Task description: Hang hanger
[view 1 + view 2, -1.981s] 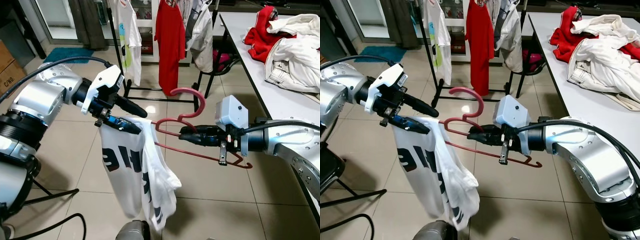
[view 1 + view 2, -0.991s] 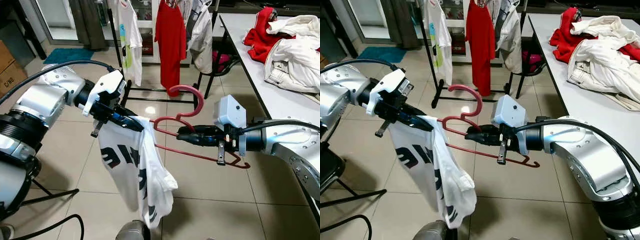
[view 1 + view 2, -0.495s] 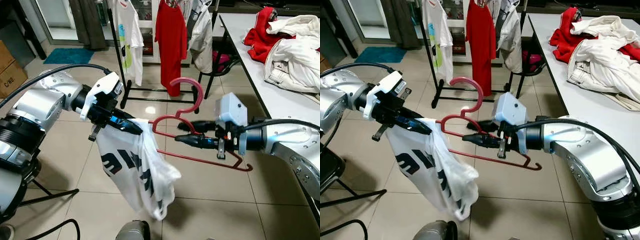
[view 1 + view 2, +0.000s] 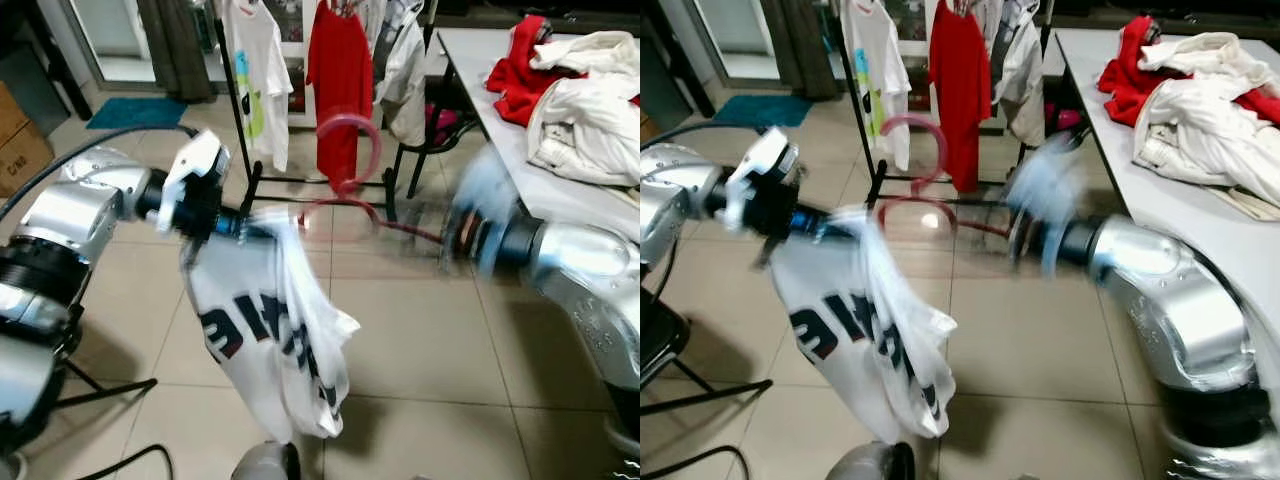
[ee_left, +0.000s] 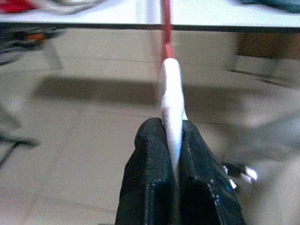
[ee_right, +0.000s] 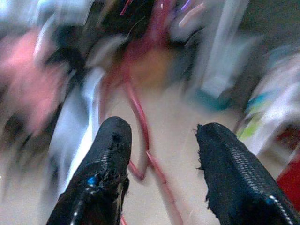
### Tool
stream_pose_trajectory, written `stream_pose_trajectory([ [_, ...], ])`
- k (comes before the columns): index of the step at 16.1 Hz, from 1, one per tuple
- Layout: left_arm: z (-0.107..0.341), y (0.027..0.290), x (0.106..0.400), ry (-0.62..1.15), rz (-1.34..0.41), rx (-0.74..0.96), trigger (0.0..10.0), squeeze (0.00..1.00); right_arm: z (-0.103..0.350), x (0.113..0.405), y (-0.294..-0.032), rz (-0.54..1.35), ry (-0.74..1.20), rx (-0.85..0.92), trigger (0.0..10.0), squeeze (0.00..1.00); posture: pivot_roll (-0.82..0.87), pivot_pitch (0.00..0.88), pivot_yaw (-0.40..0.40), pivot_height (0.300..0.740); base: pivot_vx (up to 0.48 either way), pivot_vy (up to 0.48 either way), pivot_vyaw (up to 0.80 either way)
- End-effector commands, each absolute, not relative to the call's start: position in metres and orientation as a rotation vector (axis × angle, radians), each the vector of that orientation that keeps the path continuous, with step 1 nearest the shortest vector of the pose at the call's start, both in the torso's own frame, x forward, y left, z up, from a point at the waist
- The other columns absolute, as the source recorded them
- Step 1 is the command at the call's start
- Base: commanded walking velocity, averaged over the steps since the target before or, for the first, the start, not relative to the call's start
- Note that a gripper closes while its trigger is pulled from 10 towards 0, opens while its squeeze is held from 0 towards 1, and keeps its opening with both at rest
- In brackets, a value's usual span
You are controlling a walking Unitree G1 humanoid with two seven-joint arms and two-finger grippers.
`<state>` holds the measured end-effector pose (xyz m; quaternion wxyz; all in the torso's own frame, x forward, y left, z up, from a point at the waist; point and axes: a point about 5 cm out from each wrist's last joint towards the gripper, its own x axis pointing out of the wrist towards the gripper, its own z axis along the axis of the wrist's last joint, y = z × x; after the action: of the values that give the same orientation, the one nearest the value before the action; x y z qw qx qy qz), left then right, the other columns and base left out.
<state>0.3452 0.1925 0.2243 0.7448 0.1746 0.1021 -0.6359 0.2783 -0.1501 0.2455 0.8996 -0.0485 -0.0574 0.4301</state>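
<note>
A white shirt [image 4: 270, 320] is pinched between the closed fingers [image 5: 150, 178] of the left gripper [image 5: 174, 154] and hangs above the tiled floor [image 4: 420, 350]. The red hanger [image 4: 345, 200] is seen blurred between the two arms, its end in the shirt. The right gripper [image 6: 161, 140] is spread open, the hanger between its fingers but not clamped.

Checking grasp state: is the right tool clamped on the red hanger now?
No: in the right wrist view the right tool has its two black fingers spread wide, with the red hanger running loose between them.
</note>
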Motion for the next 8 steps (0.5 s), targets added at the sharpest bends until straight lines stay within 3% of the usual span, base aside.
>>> stream_pose_trajectory([
  [1, 0.236, 0.197, 0.353, 0.16, -1.28, 0.391, 0.0, 0.0, 0.254, 0.275, -0.159, 0.852, -0.176, -0.031, 10.0, 1.0, 0.07, 0.049, 0.067, 0.74, 0.0, 0.0, 0.0],
  [3, 0.241, 0.194, 0.354, 0.127, -1.281, 0.348, 0.0, 0.0, 0.25, 0.261, -0.144, 0.974, -0.174, -0.006, 10.0, 1.0, 0.07, 0.049, 0.07, 0.74, 0.0, 0.0, 0.0],
  [4, 0.25, 0.188, 0.355, 0.08, -1.313, 0.295, 0.0, 0.0, 0.237, 0.248, -0.117, 1.087, -0.132, 0.0, 10.0, 1.0, 0.07, 0.05, 0.073, 0.74, 0.0, 0.0, 0.0],
  [8, 0.263, 0.183, 0.351, 0.027, -1.386, 0.217, 0.0, 0.0, 0.216, 0.25, -0.092, 1.065, -0.049, -0.036, 10.0, 1.0, 0.07, 0.051, 0.077, 0.74, 0.0, 0.0, 0.0],
])
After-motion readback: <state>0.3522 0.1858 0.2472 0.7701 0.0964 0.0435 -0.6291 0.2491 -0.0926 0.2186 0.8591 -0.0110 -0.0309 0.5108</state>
